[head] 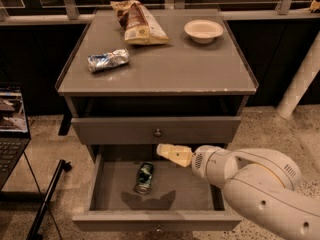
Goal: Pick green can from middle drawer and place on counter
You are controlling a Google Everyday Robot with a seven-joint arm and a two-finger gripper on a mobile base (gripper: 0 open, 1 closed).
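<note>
The green can (144, 178) lies on its side on the floor of the open middle drawer (190, 186), left of centre. My gripper (172, 154) reaches in from the right on a white arm, above the drawer's back part and up and to the right of the can, not touching it. Its shadow falls on the drawer floor just in front of the can. The counter (175, 69) is the grey cabinet top above.
On the counter lie a crumpled silver-blue foil packet (108, 60), a chip bag (138, 24) and a white bowl (203, 30). A shut drawer with a round knob (158, 132) sits above the open one. A laptop (11, 129) and a black pole (46, 199) stand at left.
</note>
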